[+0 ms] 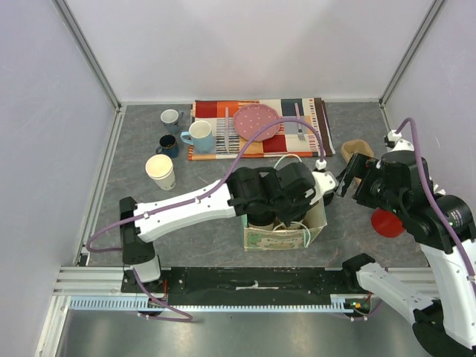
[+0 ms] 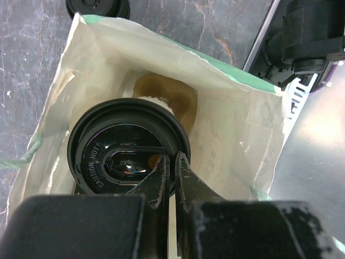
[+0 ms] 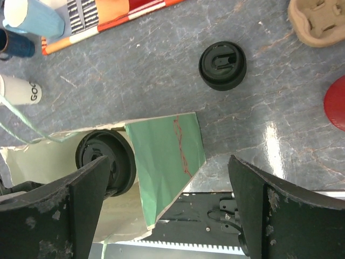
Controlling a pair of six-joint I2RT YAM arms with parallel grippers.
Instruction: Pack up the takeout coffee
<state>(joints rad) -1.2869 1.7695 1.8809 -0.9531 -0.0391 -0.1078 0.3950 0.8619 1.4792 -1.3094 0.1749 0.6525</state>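
Observation:
Two takeout cups with their black lids (image 2: 116, 154) on stand inside the open green-and-white paper bag (image 2: 237, 124). My left gripper (image 2: 172, 162) reaches down into the bag, its fingers shut together at one lid's near rim. One lidded cup also shows in the right wrist view (image 3: 99, 159). A third cup (image 1: 160, 171), cream-white and uncovered, stands on the table at the left. A loose black lid (image 3: 222, 65) lies on the table beyond the bag. My right gripper (image 3: 167, 216) hangs wide open and empty above the bag's right side (image 3: 167, 156).
A cardboard cup carrier (image 1: 357, 149) and a red round thing (image 1: 387, 222) lie at the right. A light blue mug (image 1: 199, 135), a navy mug (image 1: 168, 144) and a white mug (image 1: 171, 117) stand by a striped cloth (image 1: 297, 141) with a pink plate (image 1: 256, 120).

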